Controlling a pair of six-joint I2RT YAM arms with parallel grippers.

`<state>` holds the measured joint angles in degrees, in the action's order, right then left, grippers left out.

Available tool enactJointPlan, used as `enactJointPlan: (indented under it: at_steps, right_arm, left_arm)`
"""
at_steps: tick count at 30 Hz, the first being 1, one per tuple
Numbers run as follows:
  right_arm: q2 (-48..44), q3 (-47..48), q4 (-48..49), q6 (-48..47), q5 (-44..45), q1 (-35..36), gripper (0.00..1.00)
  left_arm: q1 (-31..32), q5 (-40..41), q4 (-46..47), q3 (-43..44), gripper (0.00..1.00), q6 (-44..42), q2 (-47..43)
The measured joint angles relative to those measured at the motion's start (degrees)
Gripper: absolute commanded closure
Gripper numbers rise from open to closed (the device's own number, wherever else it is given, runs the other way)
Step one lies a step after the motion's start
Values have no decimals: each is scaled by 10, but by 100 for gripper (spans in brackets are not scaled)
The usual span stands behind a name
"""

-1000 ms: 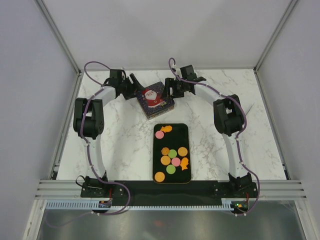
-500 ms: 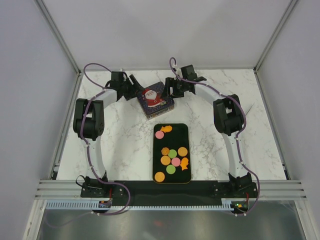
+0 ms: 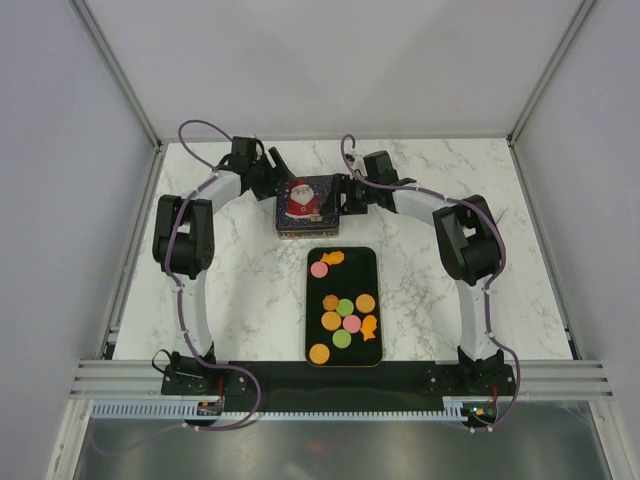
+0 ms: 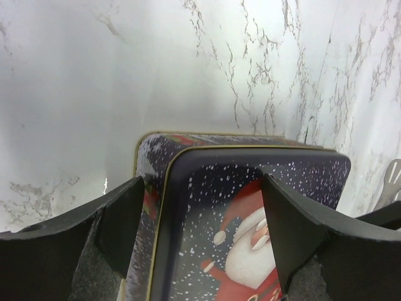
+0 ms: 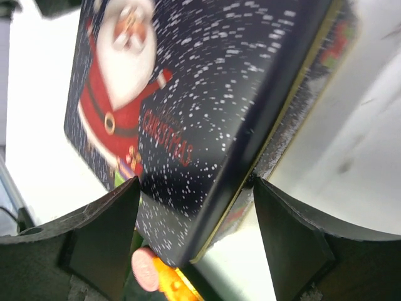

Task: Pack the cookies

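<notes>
Marble table (image 3: 250,270) ran from the arm bases to the pale back wall. Nearest the bases, well short of both claws, lay a black tray (image 3: 365,262) holding all the cookies (image 3: 345,315). Eight sat in a loose cluster at its near half: orange, pink and green rounds and one orange fish. A pink round and a second orange fish lay at the far end, closest to the claws. None had moved since a second before.

Beyond the tray, just clear of its far edge, stood the tin (image 3: 305,202) with its Santa lid on, so its inside was hidden. A second earlier it had sat skewed, one corner pointing at the tray. Now it was square to the tray and a little further left.

The left claw (image 3: 268,183) had swung in to the tin's far left corner. Its fingers stood apart, and its wrist view showed the lid's edge between them, wider than the gap. The right claw (image 3: 345,195) had come in against the tin's right side, fingers likewise apart and straddling a corner of the lid, not clamped. Below that corner, its wrist view caught the pink round and the fish.
</notes>
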<state>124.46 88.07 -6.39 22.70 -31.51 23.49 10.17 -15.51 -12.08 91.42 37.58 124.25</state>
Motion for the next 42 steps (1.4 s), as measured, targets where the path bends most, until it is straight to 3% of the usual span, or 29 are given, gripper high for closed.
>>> enactJointPlan:
  at_steps: [7,16,22,32,38,42]
  right_arm:
    - [-24,-49,32,19,-4,38,19]
    - [-53,-74,21,48,28,21,18]
    - [-46,-37,18,84,64,-21,18]
    - [63,68,56,142,50,-36,18]
    - [65,64,73,158,46,-35,27]
    - [63,39,110,174,43,-38,43]
  left_arm:
    - [4,-1,-26,38,15,-32,18]
    - [16,0,-56,65,14,-58,27]
    - [16,0,-59,69,14,-67,29]
    - [20,2,-65,74,15,-75,30]
    - [20,2,-66,75,15,-76,31]
    - [22,6,-67,75,15,-76,31]
